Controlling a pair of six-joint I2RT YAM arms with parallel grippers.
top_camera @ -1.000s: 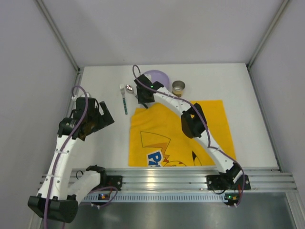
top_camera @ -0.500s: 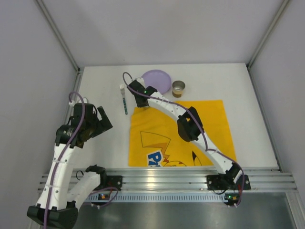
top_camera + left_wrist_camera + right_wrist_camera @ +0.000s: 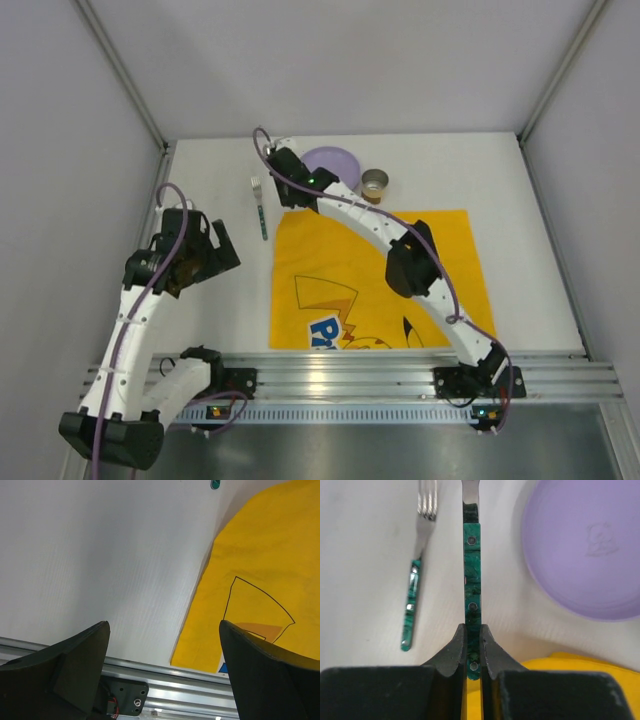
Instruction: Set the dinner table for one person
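Overhead and wrist views: the large flat matte white rectangular worktop point(image 3: 500, 190) runs from the aluminium rail point(image 3: 350, 372) at my bases to the back walls and carries everything in view. My right gripper point(image 3: 473, 630) reaches to the far left-centre of it, jaws pressed together on the lower end of 1 metal utensil with a green marbled, riveted handle point(image 3: 471, 565). The utensil's head runs out of the wrist frame, so I cannot tell what kind it is. To its left, apart from it, 1 metal fork with a matching green handle point(image 3: 418, 560) lies flat on the white surface, tines pointing away from me. To the right sits 1 round lilac plastic plate point(image 3: 585, 545), and just beyond that a small round metallic cup point(image 3: 374, 183). A yellow cartoon-printed cloth point(image 3: 380, 290) is spread over the centre of the worktop; its far-left corner shows beneath my right jaws. My left gripper point(image 3: 164, 626) hovers over bare white surface near the left edge, well apart from the cutlery, jaws spread wide and holding nothing, with the cloth's left edge showing between them.
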